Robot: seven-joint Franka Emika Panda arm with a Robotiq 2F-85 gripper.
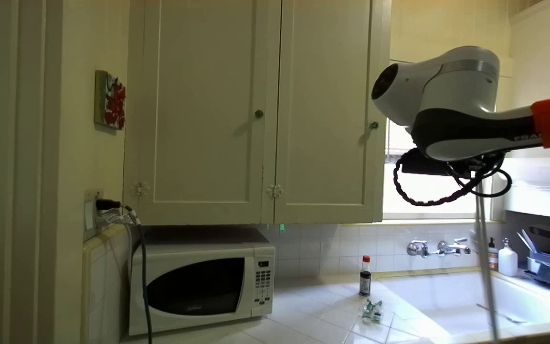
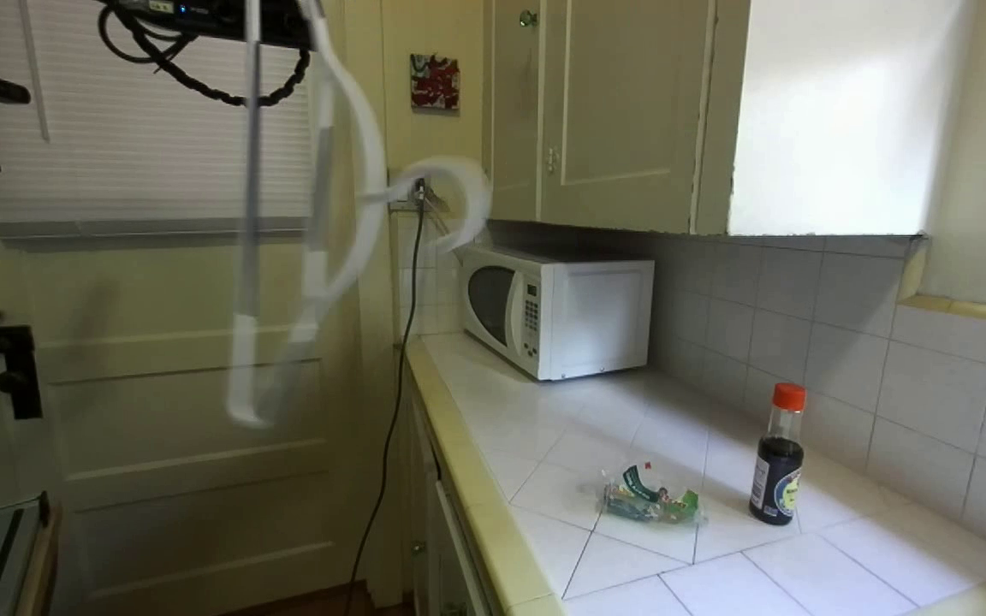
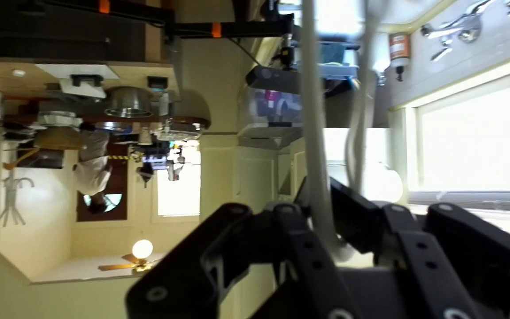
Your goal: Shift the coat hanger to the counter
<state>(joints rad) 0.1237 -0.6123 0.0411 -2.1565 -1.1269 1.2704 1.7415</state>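
Note:
The pale whitish coat hanger hangs in the air from my gripper; its thin edge (image 1: 486,267) shows in front of the sink in an exterior view. Its blurred outline, with a curved hook, shows at the upper left (image 2: 249,257) in an exterior view. In the wrist view my gripper (image 3: 323,204) has its dark fingers closed around a bar of the hanger (image 3: 317,110). The fingers are hidden or out of frame in both exterior views. The pale tiled counter (image 1: 303,320) runs below the cupboards, and its bare tiles also show in an exterior view (image 2: 501,419).
A white microwave (image 1: 256,306) (image 2: 600,321) stands on the counter against the wall. A red-capped sauce bottle (image 1: 365,284) (image 2: 775,475) and a clear crumpled packet (image 1: 372,311) (image 2: 643,505) are on the counter. Cupboards (image 1: 208,119) hang above. The sink (image 1: 428,296) adjoins the counter.

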